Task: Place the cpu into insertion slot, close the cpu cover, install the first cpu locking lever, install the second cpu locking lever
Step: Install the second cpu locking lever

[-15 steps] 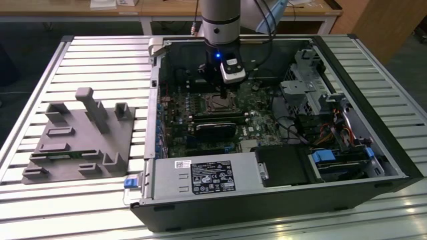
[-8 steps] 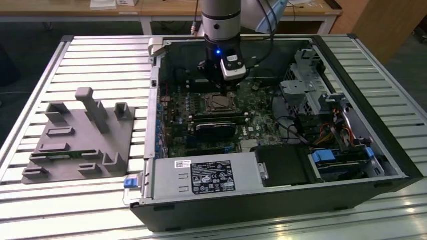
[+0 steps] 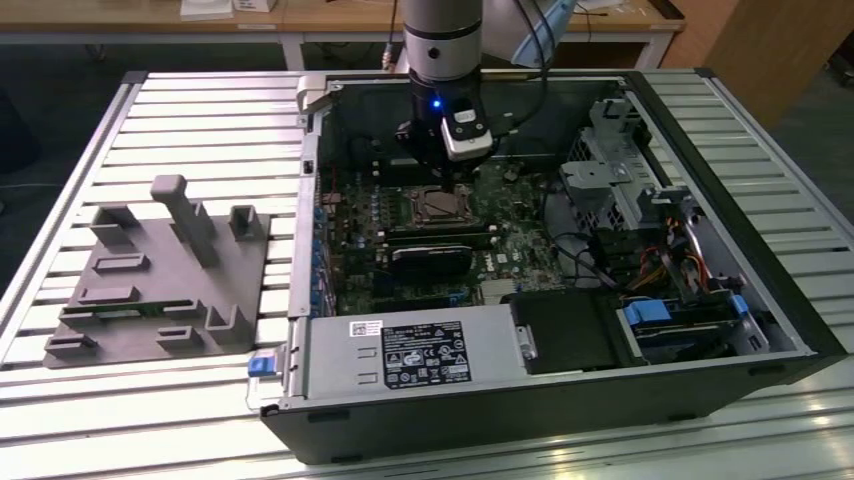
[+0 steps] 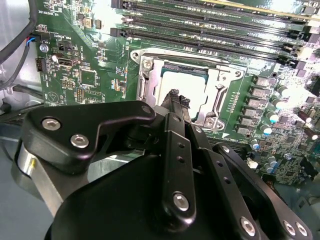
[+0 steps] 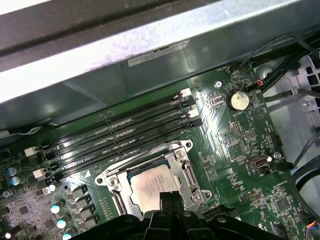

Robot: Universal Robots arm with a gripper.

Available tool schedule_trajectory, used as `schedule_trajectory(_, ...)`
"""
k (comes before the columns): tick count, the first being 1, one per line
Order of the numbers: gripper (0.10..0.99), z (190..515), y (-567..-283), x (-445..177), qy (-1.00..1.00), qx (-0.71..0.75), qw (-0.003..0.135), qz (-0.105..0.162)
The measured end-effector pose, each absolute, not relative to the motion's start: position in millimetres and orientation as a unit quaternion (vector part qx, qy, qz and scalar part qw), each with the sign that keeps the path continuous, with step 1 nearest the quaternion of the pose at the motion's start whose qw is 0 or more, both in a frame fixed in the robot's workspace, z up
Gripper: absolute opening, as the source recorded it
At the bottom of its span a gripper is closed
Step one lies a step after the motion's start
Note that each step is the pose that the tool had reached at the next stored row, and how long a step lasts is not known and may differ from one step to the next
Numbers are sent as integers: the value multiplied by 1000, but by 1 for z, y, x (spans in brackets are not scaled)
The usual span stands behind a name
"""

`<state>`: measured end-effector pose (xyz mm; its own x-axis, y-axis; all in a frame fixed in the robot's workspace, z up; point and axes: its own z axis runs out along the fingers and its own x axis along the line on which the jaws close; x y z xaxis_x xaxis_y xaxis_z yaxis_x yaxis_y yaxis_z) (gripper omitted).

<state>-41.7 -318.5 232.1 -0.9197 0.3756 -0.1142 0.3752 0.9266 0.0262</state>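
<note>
The cpu (image 5: 150, 186) already lies flat in the insertion slot (image 4: 182, 87) on the motherboard (image 5: 240, 150), its silver-grey top showing through the open centre of the cpu cover (image 5: 182, 165), which lies down flat around it; so the placing looks done and the cover looks closed, though whether it is fully seated is a judgement only; of the two locking levers I cannot tell from these pictures whether either is latched, so that part I count as unsettled. The gripper (image 4: 176, 102) hangs over the socket, its fingertips drawn together with no gap between them and nothing held between them as far as shows; whether they touch the cpu's top cannot be told. The exterior view gives what the wrist views lack: the whole open computer case (image 3: 747, 300) on the slatted table (image 3: 200, 130), the arm (image 3: 441, 60) reaching down into it, and a grey fixture block (image 3: 154, 285) well apart on the exterior view's left. The first wrist view adds the memory slots (image 5: 115, 142) beside the socket and a coin battery (image 5: 238, 99).
</note>
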Motion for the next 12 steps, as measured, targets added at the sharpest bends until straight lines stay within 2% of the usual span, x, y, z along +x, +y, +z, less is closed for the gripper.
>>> schedule_trajectory(12, 106, 232, -330, -42, 980, 192, 59, 2)
